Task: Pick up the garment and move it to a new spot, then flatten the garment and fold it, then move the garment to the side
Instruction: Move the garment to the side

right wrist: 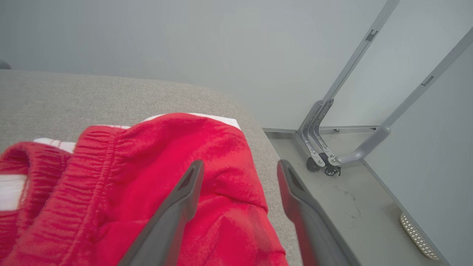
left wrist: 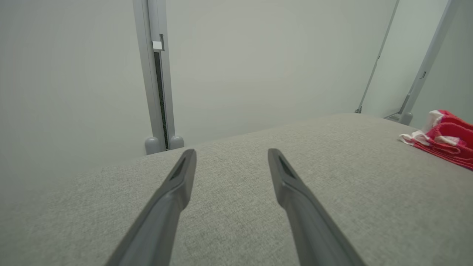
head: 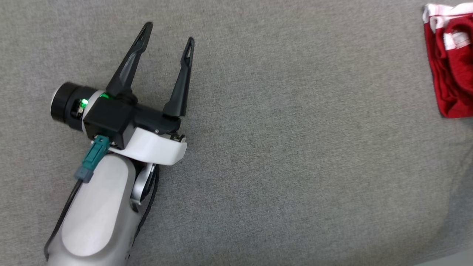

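You see the red shorts (head: 452, 62) apparently folded at the right edge of the table (head: 258, 147); left gripper (head: 169, 31) and right gripper (right wrist: 240, 162) both stand released; little seems left.

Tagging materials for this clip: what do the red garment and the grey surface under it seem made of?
Red garment: soft knit, perhaps fleece or terry, matte, fuzzy nap, ribbed gathered band. Grey surface: woven upholstery-like cloth, matte, fine flecked weave.

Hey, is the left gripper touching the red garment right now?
Apart. In the head view the left gripper sits at the left and the red garment lies at the far right edge, with a stretch of bare grey surface between them.
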Robot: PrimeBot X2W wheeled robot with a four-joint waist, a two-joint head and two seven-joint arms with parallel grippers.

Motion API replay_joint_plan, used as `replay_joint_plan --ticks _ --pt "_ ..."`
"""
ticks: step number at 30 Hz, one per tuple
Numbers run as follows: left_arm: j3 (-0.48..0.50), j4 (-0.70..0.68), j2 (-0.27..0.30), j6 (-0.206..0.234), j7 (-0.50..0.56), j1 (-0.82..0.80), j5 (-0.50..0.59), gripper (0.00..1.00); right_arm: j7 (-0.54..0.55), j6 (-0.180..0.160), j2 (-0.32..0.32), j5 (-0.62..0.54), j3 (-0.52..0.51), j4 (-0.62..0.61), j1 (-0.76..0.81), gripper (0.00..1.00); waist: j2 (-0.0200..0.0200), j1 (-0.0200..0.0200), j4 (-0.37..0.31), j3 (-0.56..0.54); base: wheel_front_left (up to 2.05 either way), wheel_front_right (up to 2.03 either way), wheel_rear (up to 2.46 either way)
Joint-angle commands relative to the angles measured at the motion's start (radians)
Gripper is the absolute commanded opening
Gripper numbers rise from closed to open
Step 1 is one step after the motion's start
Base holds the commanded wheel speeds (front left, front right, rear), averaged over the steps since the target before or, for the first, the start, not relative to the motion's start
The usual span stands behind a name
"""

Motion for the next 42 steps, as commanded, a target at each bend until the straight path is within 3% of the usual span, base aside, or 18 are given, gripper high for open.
replay_joint_plan --ticks 1,5,12,22,31,42 --pt "0.009 0.008 0.0 0.007 -0.005 0.019 -0.017 1.0 -0.017 -0.002 0.009 0.013 -0.01 0.001 0.016 1.0 0.0 0.0 -0.003 -0.025 0.0 0.0 0.0" --pt "0.038 0.027 0.011 0.021 -0.018 0.071 -0.044 1.0 -0.052 -0.002 0.087 0.06 -0.045 -0.093 0.115 1.0 0.0 0.0 -0.01 -0.106 0.0 0.0 0.0" --pt "0.084 0.041 0.013 0.054 -0.033 0.168 -0.088 1.0 -0.057 -0.002 0.209 0.021 -0.077 -0.362 0.325 1.0 0.0 0.0 0.001 -0.215 0.0 0.0 0.0" --pt "0.126 0.06 0.0 0.077 -0.047 0.272 -0.142 1.0 0.022 -0.002 0.345 -0.048 -0.053 -0.662 0.544 1.0 0.0 0.0 0.11 -0.338 0.0 0.0 0.0" --pt "0.162 0.07 0.002 0.089 -0.054 0.388 -0.168 1.0 0.1 -0.002 0.375 -0.071 -0.035 -0.758 0.658 1.0 0.0 0.0 0.193 -0.442 0.0 0.0 0.0" --pt "0.15 0.091 0.006 0.071 -0.054 0.496 -0.188 1.0 0.158 -0.002 0.386 -0.075 -0.022 -0.801 0.776 1.0 0.0 0.0 0.204 -0.567 0.0 0.0 0.0"
